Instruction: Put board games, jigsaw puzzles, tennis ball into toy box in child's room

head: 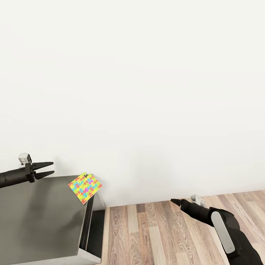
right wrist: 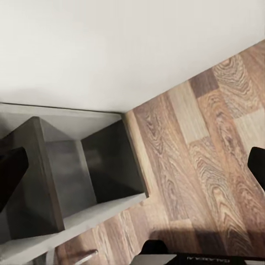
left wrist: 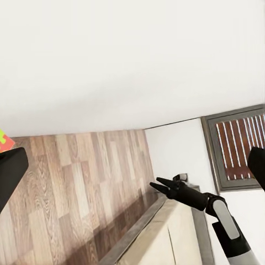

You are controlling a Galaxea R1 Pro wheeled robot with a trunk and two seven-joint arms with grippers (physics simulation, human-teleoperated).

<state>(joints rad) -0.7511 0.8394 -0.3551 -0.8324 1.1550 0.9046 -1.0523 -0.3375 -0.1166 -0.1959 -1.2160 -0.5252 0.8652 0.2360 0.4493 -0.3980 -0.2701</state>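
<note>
Just one jigsaw puzzle in sight, sitting at the corner of the grey table.

It's a flat square thing covered in a loud interlocking-piece print: yellow, orange, blue, green and pink. It lies flat on the tabletop, turned so it reads like a diamond from the head camera, right at the far corner by the white wall, and its edge looks like it pokes a bit past the table's rim. The left wrist view catches only a tiny green and orange scrap of it at the frame edge.
</note>
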